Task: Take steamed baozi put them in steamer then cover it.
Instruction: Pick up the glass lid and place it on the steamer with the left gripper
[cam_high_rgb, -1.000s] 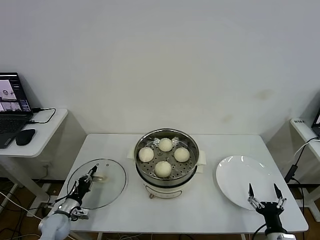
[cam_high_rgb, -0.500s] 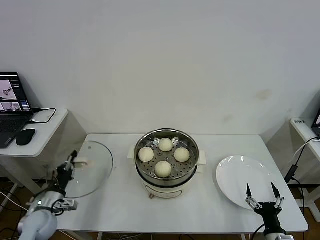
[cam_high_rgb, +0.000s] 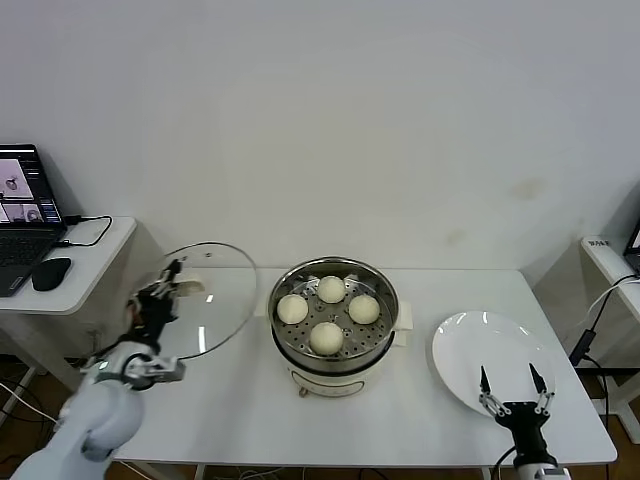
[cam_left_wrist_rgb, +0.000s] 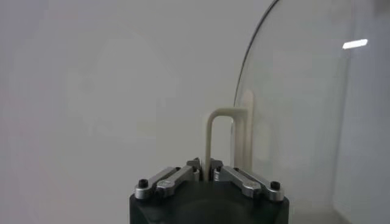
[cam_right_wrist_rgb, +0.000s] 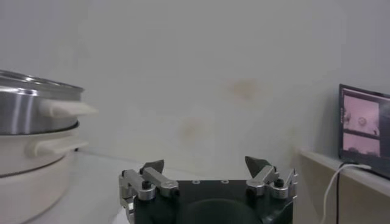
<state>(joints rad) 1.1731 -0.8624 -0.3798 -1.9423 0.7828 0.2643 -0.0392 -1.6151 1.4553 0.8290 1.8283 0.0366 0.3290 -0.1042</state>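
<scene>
Count on the tabletop (cam_high_rgb: 240, 400): four steamed baozi (cam_high_rgb: 327, 338), all in one steamer (cam_high_rgb: 333, 355), at 12, 3, 6 and 9 o'clock on its tray. One cover (cam_high_rgb: 200, 300). One white plate (cam_high_rgb: 485, 355). On the side table (cam_high_rgb: 95, 250): one laptop (cam_high_rgb: 22, 215), one mouse (cam_high_rgb: 50, 273).

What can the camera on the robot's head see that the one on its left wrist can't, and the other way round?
Only the head view shows the steamer with four baozi on its tray, the white plate, and the open right hand over the plate's near edge. Only the left wrist view shows, close up, the hand's fingers pinching the lid's cream handle. Both show the left hand holding the glass lid tilted, off the table.
</scene>
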